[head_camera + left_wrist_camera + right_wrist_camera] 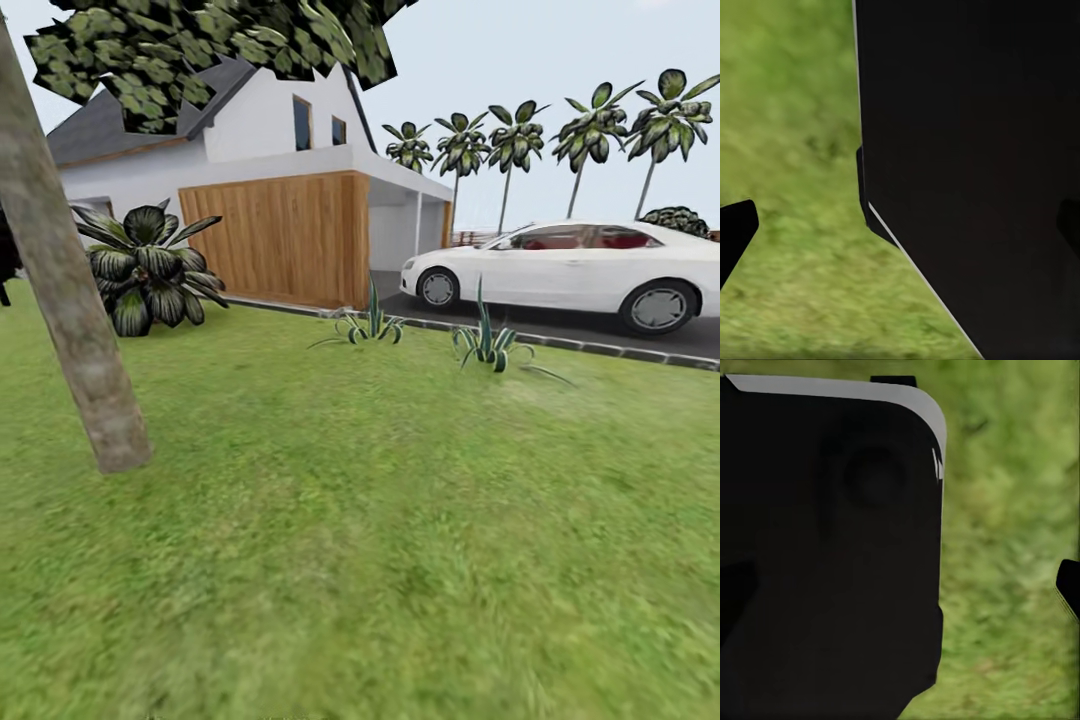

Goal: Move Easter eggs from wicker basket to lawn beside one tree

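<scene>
No readable text, labels, brands, numbers or signs anywhere

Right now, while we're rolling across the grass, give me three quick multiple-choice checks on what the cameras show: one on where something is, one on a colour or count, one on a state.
1. Where is the leaning tree trunk in the head view?
A. left edge
B. centre
C. right edge

2. What colour is the car?
A. red
B. white
C. black

3. What state is the car in?
A. overturned on the lawn
B. doors wide open
C. standing on the dark driveway with doors shut

Answers:
1 A: the trunk slants up the left side, rooted in the lawn.
2 B: its body is white, beside the house.
3 C: its wheels rest on the paving and the doors are closed.
</scene>
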### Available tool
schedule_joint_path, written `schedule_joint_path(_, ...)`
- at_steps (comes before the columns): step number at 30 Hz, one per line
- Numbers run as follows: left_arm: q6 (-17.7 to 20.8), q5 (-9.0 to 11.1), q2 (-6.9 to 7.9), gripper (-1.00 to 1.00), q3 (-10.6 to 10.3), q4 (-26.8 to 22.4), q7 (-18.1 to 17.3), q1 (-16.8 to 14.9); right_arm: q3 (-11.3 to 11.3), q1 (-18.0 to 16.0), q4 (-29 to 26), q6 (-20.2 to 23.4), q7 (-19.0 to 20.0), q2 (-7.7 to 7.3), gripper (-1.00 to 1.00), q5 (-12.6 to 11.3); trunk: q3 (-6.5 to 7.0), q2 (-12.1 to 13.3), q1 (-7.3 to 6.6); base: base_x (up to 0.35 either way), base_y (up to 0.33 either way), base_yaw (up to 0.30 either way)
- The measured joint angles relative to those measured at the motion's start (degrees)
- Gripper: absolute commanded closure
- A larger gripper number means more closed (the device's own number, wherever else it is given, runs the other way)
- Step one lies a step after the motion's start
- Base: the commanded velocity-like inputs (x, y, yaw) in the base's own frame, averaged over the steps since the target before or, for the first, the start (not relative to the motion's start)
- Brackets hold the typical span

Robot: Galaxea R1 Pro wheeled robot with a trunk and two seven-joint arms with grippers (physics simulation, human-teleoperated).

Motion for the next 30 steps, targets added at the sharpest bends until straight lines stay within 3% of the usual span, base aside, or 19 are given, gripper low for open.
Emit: schedule_joint_path(30, 0.08, 0.0, -0.01, -1.0, -0.08, 0.0, 0.0, 0.0, 0.02, 0.0, 0.0, 0.04, 0.0, 0.04, -1.0, 0.07, 0.0, 0.0, 0.0, 0.0, 0.0, 0.299)
